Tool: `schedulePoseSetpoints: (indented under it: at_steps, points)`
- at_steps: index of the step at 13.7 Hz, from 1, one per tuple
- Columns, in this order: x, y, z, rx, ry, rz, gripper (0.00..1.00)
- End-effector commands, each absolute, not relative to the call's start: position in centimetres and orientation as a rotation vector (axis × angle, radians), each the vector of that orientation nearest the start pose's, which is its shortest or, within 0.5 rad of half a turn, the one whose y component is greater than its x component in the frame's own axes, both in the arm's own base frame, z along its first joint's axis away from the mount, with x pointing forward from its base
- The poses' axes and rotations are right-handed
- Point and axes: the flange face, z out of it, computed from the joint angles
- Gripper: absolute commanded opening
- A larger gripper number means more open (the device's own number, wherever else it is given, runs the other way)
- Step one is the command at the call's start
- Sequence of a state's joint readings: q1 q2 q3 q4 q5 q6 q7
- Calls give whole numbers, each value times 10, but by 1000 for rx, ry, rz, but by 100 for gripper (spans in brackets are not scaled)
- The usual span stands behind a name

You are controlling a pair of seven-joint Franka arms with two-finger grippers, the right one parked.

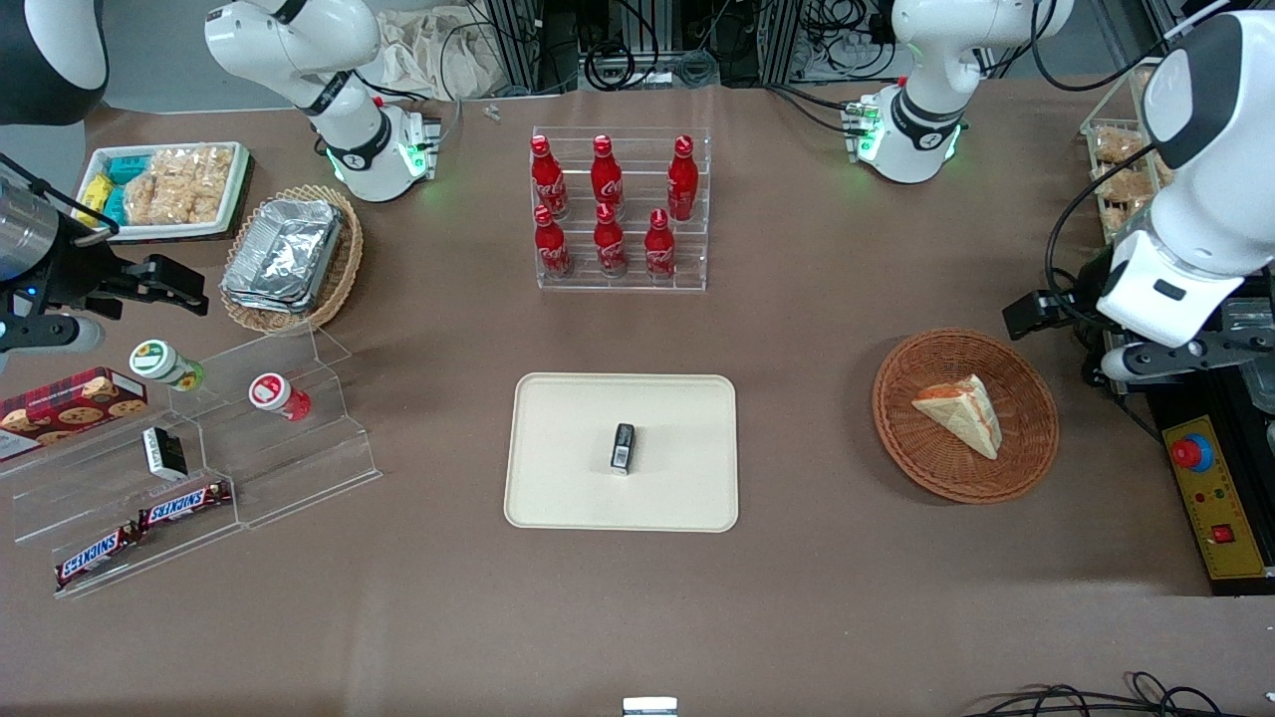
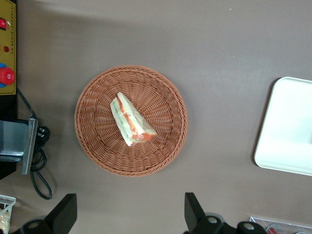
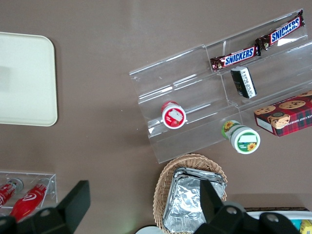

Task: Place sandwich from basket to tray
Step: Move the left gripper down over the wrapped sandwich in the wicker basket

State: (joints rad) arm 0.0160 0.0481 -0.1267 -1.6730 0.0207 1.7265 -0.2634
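Observation:
The sandwich, a pale bread wedge with red and green filling, lies in the round reddish-brown wicker basket. The cream tray lies on the table, toward the parked arm's end from the basket, with a small black object on it. My left gripper hangs high above the table beside the basket, toward the working arm's end. It is open and empty. In the left wrist view the sandwich and basket lie ahead of the gripper, and a tray corner shows.
A clear rack of red cola bottles stands farther from the front camera than the tray. A yellow control box with a red button lies beside the basket at the working arm's end. A clear snack stand and a tan basket of foil trays lie toward the parked arm's end.

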Motion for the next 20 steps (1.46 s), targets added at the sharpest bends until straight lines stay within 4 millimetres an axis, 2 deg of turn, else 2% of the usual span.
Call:
schedulePoseSetpoints:
  at_steps: [1,3,5,6,7,10,11,13,15,20]
  points:
    - [585,-53,558,-3120,-255,12,99]
    - [591,-51,548,-3119,-269,29,97]
    - [594,-42,521,-3095,-436,54,91]
    - [590,-41,503,-3074,-556,36,92]
    - [585,-41,487,-3055,-645,2,99]
    - [579,-40,421,-2973,-955,-58,99]
    - [575,-40,401,-2957,-1011,-60,99]
    - [567,-34,373,-2936,-1092,-72,99]
    - [569,-25,345,-2898,-1184,-33,99]
    - [567,-25,294,-2853,-1310,-9,99]
